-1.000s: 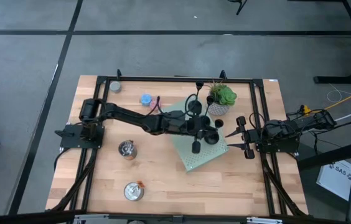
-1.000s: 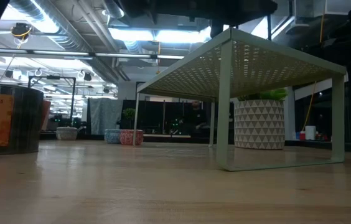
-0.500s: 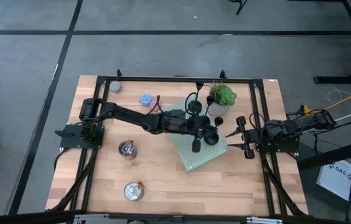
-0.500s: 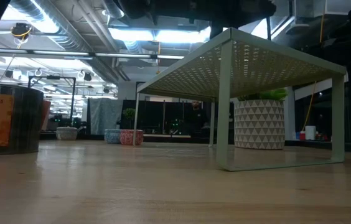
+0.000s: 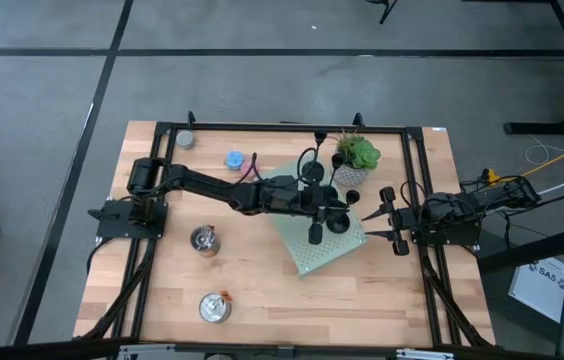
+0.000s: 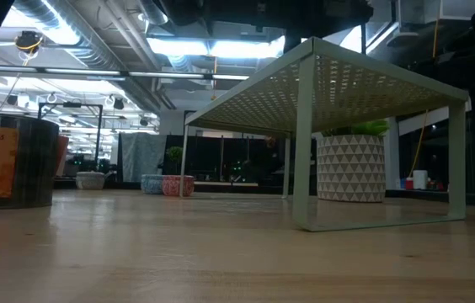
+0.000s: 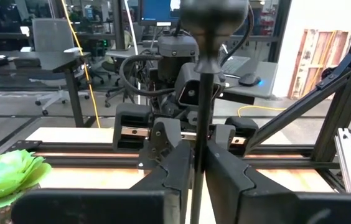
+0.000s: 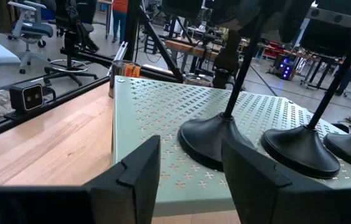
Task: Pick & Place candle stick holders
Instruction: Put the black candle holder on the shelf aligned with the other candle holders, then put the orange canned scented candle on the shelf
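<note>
On the left of the wooden table point(image 5: 262, 280) sit two shiny silver tins point(image 5: 204, 240), and a small blue candle point(image 5: 234, 159) lies further back. From its base on that side the left arm stretches across to the pale green perforated shelf point(image 5: 307, 255) standing near the middle of the table. Its left gripper point(image 7: 198, 163) is above the shelf top, and its two fingers point(image 7: 174, 171) press in on either side of the thin stem of a black candle stick holder point(image 7: 205, 74), whose knob rises above them; the pinch looks tight, with hardly any gap showing around the stem. The other candle stick holders point(image 8: 300, 146) stand upright on the shelf top close beside it, their round bases nearly touching. Just behind the shelf is a potted plant point(image 5: 355, 158) in a patterned white pot. Further right, the right gripper point(image 8: 188, 171) waits beside the shelf's edge, its fingers apart and holding nothing.
</note>
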`<state>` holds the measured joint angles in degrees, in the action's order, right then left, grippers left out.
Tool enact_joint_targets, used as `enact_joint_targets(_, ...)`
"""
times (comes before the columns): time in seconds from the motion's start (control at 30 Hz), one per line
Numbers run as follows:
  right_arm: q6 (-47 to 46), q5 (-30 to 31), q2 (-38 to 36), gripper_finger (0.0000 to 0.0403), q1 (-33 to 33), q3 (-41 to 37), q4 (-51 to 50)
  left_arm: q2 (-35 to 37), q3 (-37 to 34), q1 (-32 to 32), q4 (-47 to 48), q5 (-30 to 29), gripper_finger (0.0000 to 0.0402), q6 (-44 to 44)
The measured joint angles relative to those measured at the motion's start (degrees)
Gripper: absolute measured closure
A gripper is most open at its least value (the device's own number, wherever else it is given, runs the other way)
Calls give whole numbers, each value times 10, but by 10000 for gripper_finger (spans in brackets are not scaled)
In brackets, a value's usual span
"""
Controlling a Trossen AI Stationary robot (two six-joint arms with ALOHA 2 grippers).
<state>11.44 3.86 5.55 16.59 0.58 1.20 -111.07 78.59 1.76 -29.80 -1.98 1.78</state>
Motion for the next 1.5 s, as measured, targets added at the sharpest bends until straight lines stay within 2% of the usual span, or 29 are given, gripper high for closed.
enact_joint_targets(0.27, 0, 0, 0, 231, 0, 0, 0, -3, 0, 0, 0, 1, 319, -6)
enact_joint_targets(0.43, 0, 0, 0, 231, 0, 0, 0, 7, -1, 0, 6, 52, 286, -24)
enact_joint_targets(0.67, 0, 0, 0, 231, 0, 0, 0, 37, -1, 0, 107, 61, 236, -26)
enact_joint_targets(0.83, 0, 0, 0, 231, 0, 0, 0, 74, -9, 4, 168, 49, 223, -42)
enact_joint_targets(1.1, 0, 0, 0, 231, 0, 0, 0, 152, -82, 29, 148, -31, 222, -82)
enact_joint_targets(1.3, 0, 0, 0, 231, 0, 0, 0, 220, -164, 44, 122, -42, 222, -61)
enact_joint_targets(1.5, 0, 0, 0, 231, 0, 0, 0, 294, -261, 72, 83, -100, 222, -40)
